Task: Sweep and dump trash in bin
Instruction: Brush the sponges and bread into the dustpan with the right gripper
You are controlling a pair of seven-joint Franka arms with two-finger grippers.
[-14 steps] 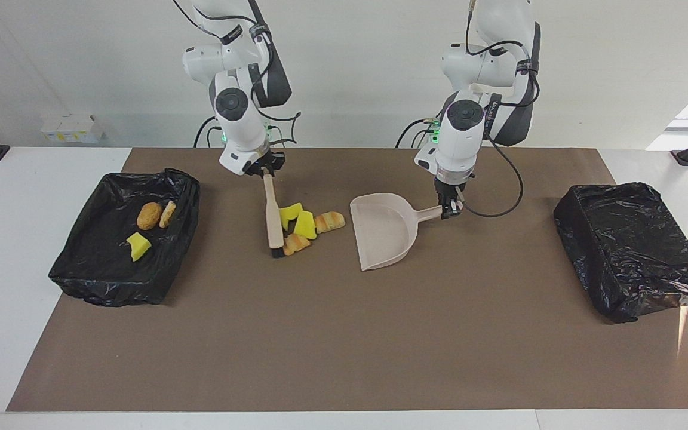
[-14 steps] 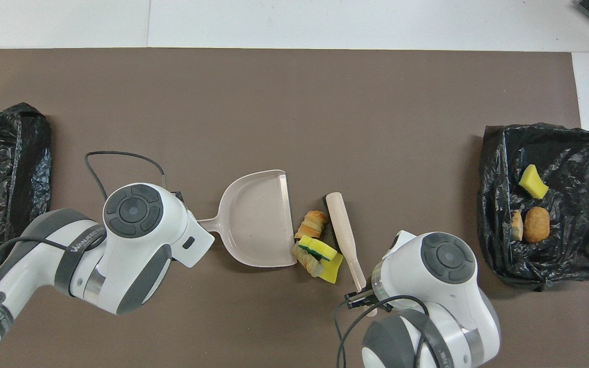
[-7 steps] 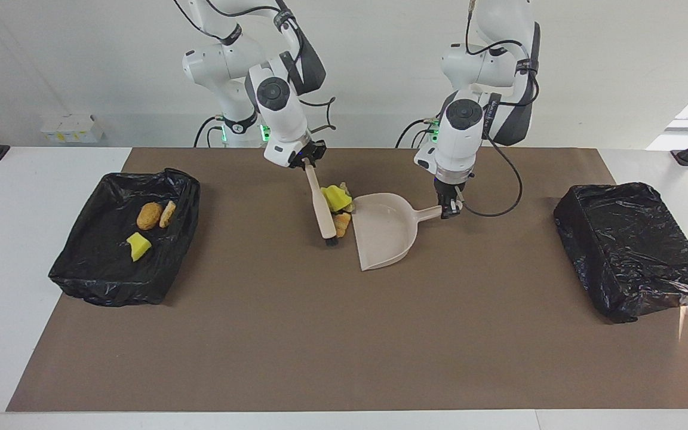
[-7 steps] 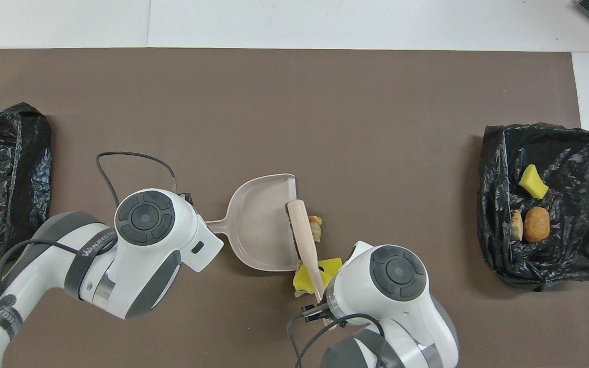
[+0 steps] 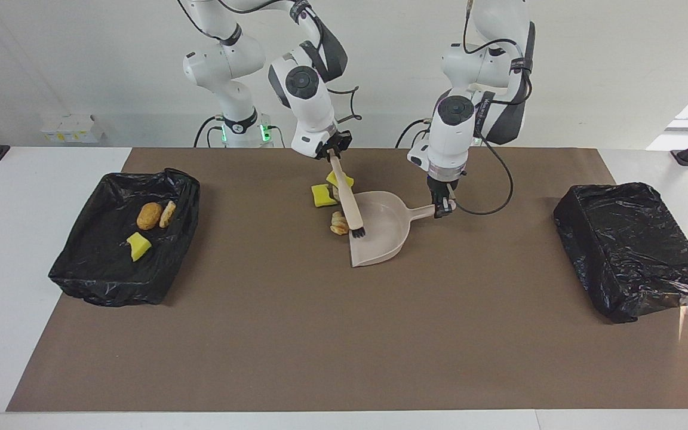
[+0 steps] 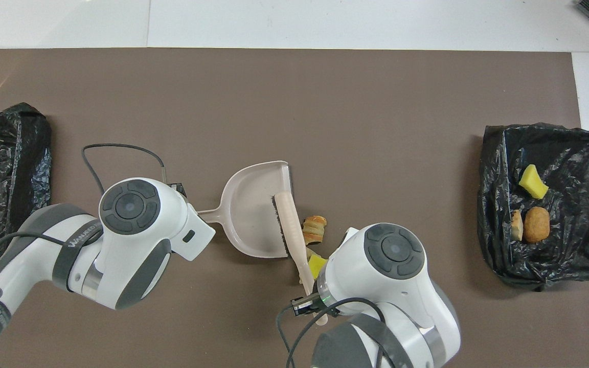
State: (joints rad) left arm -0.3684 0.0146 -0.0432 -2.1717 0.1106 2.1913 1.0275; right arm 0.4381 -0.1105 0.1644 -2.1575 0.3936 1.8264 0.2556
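Observation:
My right gripper point(image 5: 332, 154) is shut on the handle of the beige brush point(image 5: 347, 205), which slants down so its black bristles sit over the mouth of the beige dustpan point(image 5: 387, 237). My left gripper point(image 5: 443, 206) is shut on the dustpan's handle. The trash lies on the mat just outside the pan's lip, toward the right arm's end: two yellow sponge chunks point(image 5: 322, 195) and two bread pieces point(image 5: 338, 223). From above I see the brush point(image 6: 288, 221), dustpan point(image 6: 247, 204), bread point(image 6: 314, 228) and one sponge point(image 6: 317, 265); both wrists hide the fingers there.
An open black-lined bin point(image 5: 84, 280) at the right arm's end holds two bread pieces point(image 5: 149, 215) and a yellow sponge point(image 5: 138, 246). A second black-bagged bin point(image 5: 633, 251) stands at the left arm's end. A brown mat point(image 5: 344, 334) covers the table.
The right arm swept the brush toward the dustpan, bunching the scraps at its lip; the brush head then passed over them onto the pan. The dustpan shifted slightly toward the scraps.

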